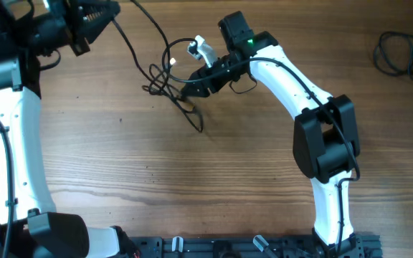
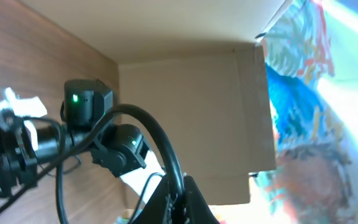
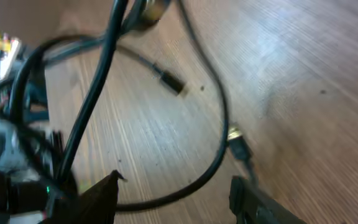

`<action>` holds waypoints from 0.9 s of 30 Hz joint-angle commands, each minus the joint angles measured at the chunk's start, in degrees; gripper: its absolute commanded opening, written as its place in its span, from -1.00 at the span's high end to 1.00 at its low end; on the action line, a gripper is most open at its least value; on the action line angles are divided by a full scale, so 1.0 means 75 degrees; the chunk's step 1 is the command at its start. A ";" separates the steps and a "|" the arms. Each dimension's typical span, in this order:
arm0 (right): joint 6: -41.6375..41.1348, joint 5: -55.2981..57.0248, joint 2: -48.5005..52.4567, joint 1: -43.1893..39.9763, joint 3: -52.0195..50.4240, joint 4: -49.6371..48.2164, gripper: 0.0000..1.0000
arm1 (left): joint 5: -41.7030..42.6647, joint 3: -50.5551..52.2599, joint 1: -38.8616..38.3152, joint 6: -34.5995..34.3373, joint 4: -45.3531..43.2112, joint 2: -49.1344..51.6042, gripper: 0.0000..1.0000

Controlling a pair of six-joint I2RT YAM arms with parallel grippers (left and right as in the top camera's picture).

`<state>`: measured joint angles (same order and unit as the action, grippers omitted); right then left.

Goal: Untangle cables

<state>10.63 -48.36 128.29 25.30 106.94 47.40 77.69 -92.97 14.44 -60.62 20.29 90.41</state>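
- Fingers overhead, what are they doing?
- At the far left edge the left gripper [image 1: 95,20] is sitting with fingers pressed together, and a black cable [image 1: 130,46] is trailing from it down into the tangle of cables [image 1: 165,79]. At that tangle's right side the right gripper [image 1: 190,89] is reaching in; its jaws are not reading clearly from up here. Well apart, a second cable bundle [image 1: 399,54] is lying at the far right of the wooden table [image 1: 192,179].
- Left wrist?
- Close up, the left fingers [image 2: 197,208] are clamping that black cable. It is arching up and leftward out of them, crossing in front of the right arm's black wrist [image 2: 86,102].
- Right wrist?
- Blurry, but the right fingers [image 3: 95,202] are standing wide apart, gripping nothing. Between them a cable loop [image 3: 185,190] is running across the wood. Just beyond the right-hand finger a gold-tipped plug [image 3: 236,137] is lying, and a small black plug [image 3: 171,83] is lying farther up.
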 commanded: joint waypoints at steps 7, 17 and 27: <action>-0.5144 0.1244 0.0629 0.0548 -0.0076 -0.0740 -0.17 | 0.0178 -0.0050 0.0029 -0.0583 -0.0052 -0.0111 0.92; -0.6111 0.0487 0.1227 0.1201 -0.0076 -0.1026 -0.15 | 0.0178 -0.0050 0.0026 -0.0554 -0.0052 -0.0111 0.92; -0.6624 -0.0085 0.1230 0.1469 -0.0076 -0.1530 0.02 | 0.0169 -0.0050 0.0026 -0.0551 -0.0052 -0.0111 0.92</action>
<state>-39.16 -46.22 136.05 34.72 106.85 35.90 77.73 -92.97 14.41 -64.23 20.27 90.41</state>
